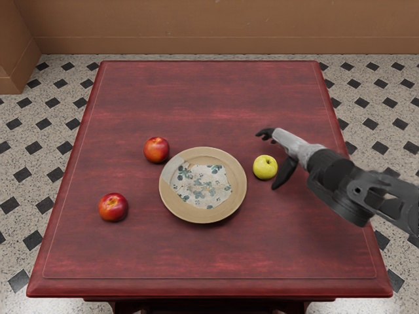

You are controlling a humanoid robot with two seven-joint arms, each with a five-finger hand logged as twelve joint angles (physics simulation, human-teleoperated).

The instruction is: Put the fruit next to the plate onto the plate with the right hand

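Fingers (pixel 265 135) spread wide, your right hand (pixel 291 152) hovers at the right side of the table (pixel 209 98) with nothing in its grasp, its arm reaching in from the picture's right edge. Just to the hand's left sits the yellow apple (pixel 265 167), on the tabletop between the hand and the plate (pixel 203 154), near the plate's right rim but not on it (whether the lower finger brushes the fruit, you cannot tell from this angle). The plate, tan-rimmed with a leafy pattern, lies near the middle of the table. On its far side, a red apple (pixel 156 150) rests just beside the upper left rim, and a second red apple (pixel 112 207) lies farther off toward the table's front left.
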